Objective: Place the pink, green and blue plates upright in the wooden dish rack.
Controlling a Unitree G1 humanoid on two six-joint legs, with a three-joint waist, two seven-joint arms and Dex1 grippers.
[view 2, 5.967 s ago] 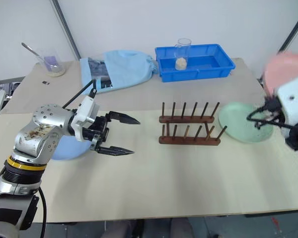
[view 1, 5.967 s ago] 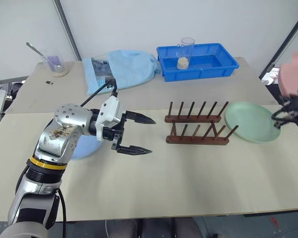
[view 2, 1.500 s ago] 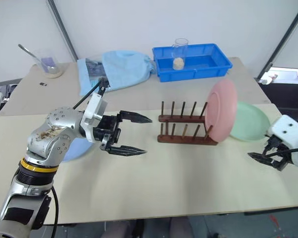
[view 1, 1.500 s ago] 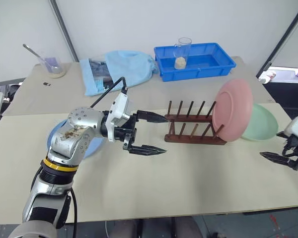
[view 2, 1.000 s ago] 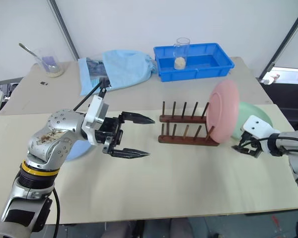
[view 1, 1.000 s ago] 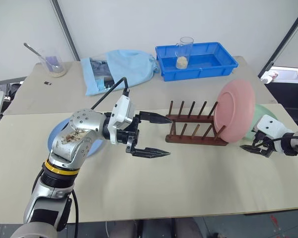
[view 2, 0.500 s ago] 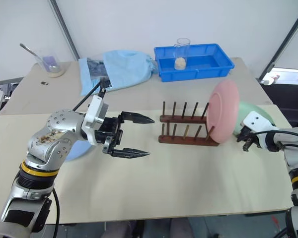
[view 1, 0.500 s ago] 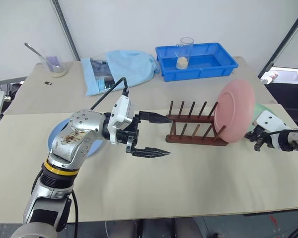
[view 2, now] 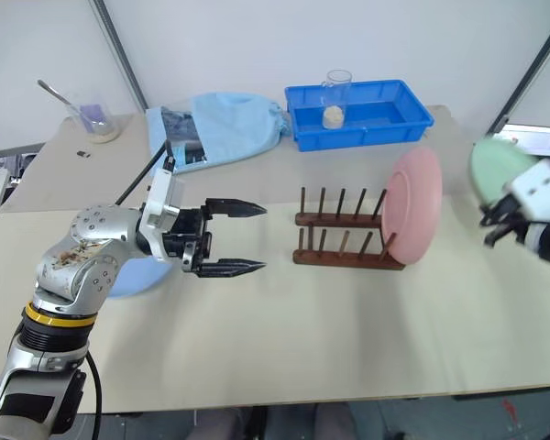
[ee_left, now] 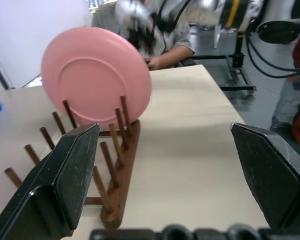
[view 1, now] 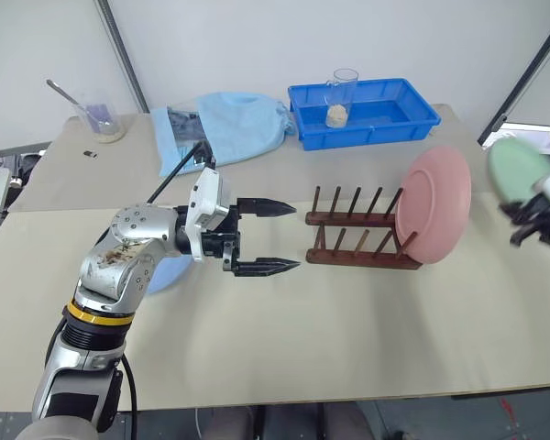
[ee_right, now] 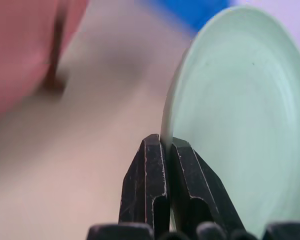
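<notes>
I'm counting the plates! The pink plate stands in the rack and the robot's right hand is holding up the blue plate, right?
Not quite: the right gripper is holding up the green plate, pinched at its rim, as the right wrist view shows. The pink plate does stand in the rack.

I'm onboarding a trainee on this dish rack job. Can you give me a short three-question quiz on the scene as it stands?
1. True or false: the pink plate stands upright at the end of the wooden dish rack.
2. What does the right gripper hold? A) blue plate B) green plate C) glass
3. Fill in: the left gripper is ____ and empty.

Key: 1 true. 2 B: it pinches the rim of the green plate, lifted off the table. 3 open.
</notes>
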